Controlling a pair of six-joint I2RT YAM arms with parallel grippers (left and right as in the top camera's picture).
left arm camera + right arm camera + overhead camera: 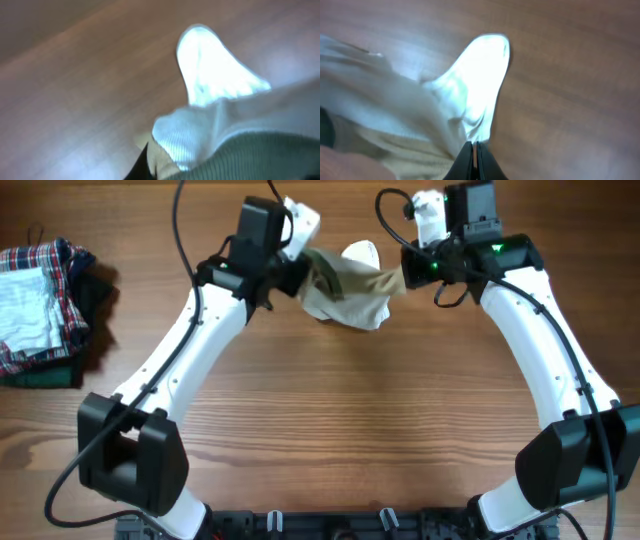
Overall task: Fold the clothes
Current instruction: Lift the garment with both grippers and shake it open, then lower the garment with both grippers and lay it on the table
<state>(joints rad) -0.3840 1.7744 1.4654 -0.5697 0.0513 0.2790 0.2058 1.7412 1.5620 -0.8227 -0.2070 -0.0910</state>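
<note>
The small white and tan garment [345, 288] with olive-green trim hangs stretched between my two grippers above the far middle of the table. My left gripper [296, 272] is shut on its left end; in the left wrist view the white ribbed cloth [210, 100] and green trim [260, 155] fill the lower right of the frame over one dark finger [142, 167]. My right gripper [408, 272] is shut on its right end; in the right wrist view the black fingers [475, 157] pinch the tan cloth [475, 85].
A stack of clothes with a red-and-blue plaid garment [45, 280] on a dark green folded cloth [45, 372] lies at the far left edge. The wooden table [340, 430] stretches below the arms.
</note>
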